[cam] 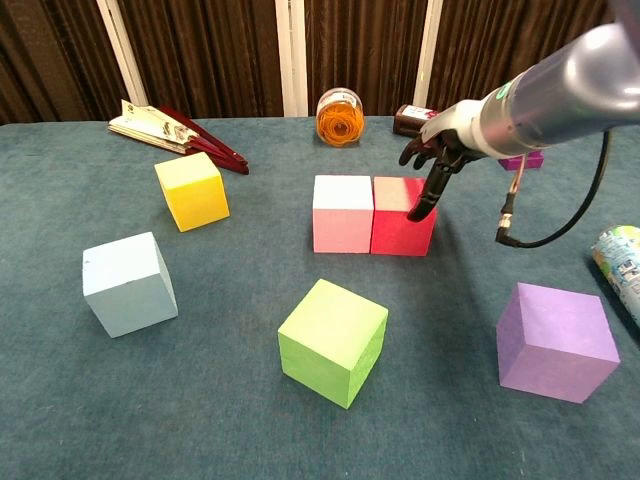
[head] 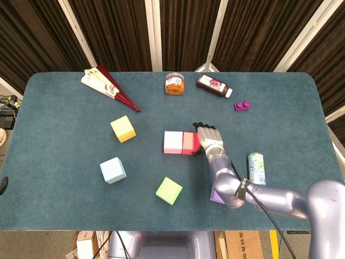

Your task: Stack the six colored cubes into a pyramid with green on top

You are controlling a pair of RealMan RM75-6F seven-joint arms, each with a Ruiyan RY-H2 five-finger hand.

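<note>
Right robot hand (cam: 430,165) hangs over the far right edge of the red foam cube (cam: 403,216), fingers spread and pointing down, holding nothing; whether a fingertip touches the cube's right face cannot be told. Only a fingertip of the left robot hand shows, at the left edge of the head view.

That red cube sits near the middle of the dark teal bench (head: 64,199), flush against the pink foam cube (cam: 342,213) on its left, the two forming a short row. A yellow foam cube (cam: 191,189) lies toward the left far side, a pale blue foam cube (cam: 129,283) nearer the left front, and the lime green foam cube (cam: 333,341) near the front edge, turned at an angle. A purple foam cube (cam: 556,341) rests toward the front right corner, under the arm in the head view.

Along the far edge lie a folded red paper fan (head: 108,86), an orange-lidded jar (head: 174,83), a dark bottle on its side (head: 213,86) and a small purple brick (head: 241,106). A printed can (head: 257,168) lies near the right edge.

Risks, as a judgement: the base row looks one cube short, and the down-pointing fingers so close to the red cube could nudge it and open a gap or skew the row. The arm passing over the purple cube could also knock it.
</note>
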